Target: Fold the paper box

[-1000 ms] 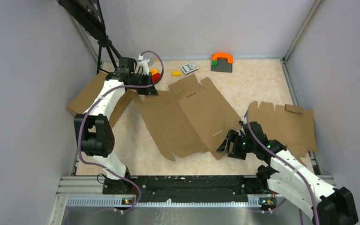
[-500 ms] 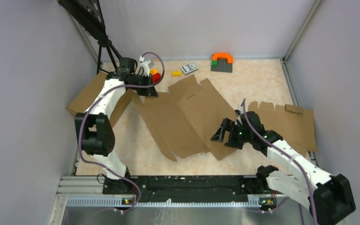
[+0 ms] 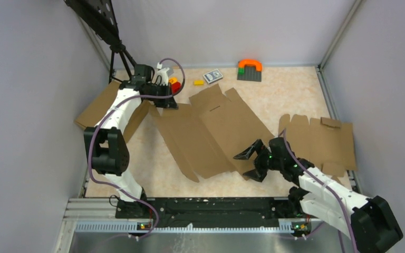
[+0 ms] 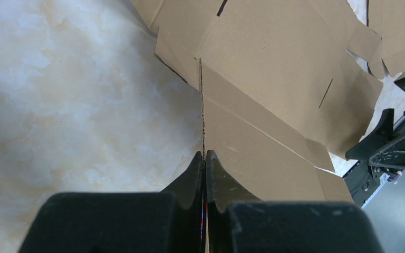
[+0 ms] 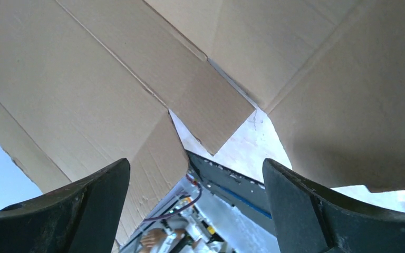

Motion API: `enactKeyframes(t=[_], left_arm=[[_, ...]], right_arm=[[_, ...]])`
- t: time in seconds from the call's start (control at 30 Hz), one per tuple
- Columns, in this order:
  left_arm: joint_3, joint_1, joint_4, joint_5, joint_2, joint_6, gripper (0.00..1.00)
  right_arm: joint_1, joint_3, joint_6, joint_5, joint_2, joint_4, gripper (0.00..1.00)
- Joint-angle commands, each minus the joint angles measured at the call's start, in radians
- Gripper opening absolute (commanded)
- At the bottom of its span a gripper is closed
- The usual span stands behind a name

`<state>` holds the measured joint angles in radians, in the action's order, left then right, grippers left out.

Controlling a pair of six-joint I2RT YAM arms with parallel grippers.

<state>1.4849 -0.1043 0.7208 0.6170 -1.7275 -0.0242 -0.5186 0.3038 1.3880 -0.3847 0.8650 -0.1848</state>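
Partly lifted off the table, the plain brown corrugated cardboard sheet (image 3: 211, 132) has its far-left edge pinched by the left gripper (image 3: 167, 103); the right gripper (image 3: 252, 161) gapes wide at its near corner

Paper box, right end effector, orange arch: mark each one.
paper box (image 3: 211, 132), top view, middle panel.
right end effector (image 3: 249, 162), top view, between its open fingertips.
orange arch (image 3: 250, 64), top view, its curved top.

- We counted three cardboard pieces on the counter (image 3: 295, 89): the paper box (image 3: 216, 132) in the middle, one notched cardboard blank (image 3: 321, 139) at the right, one flat cardboard sheet (image 3: 97, 108) at the left.
- We saw two arms, each with one claw: left claw (image 3: 167, 104), right claw (image 3: 253, 161).
- We counted one card deck (image 3: 212, 76).
- We counted one grey baseplate with an orange arch (image 3: 249, 69).
- We counted one loose yellow brick (image 3: 198, 82).
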Motion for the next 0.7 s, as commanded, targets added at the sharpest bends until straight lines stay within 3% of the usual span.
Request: enactKeyframes(t=[0.0, 0.37, 0.67], left_arm=[[0.037, 0.005, -0.013, 0.039, -0.003, 0.010, 0.00], [0.040, 0.005, -0.017, 0.049, -0.005, 0.012, 0.00], [0.052, 0.005, 0.015, 0.035, -0.010, -0.022, 0.00]], right_arm=[[-0.060, -0.017, 0.219, 0.028, -0.012, 0.095, 0.94], [-0.187, -0.047, 0.344, 0.085, 0.136, 0.285, 0.91], [-0.181, -0.026, 0.353, 0.174, 0.208, 0.362, 0.82]])
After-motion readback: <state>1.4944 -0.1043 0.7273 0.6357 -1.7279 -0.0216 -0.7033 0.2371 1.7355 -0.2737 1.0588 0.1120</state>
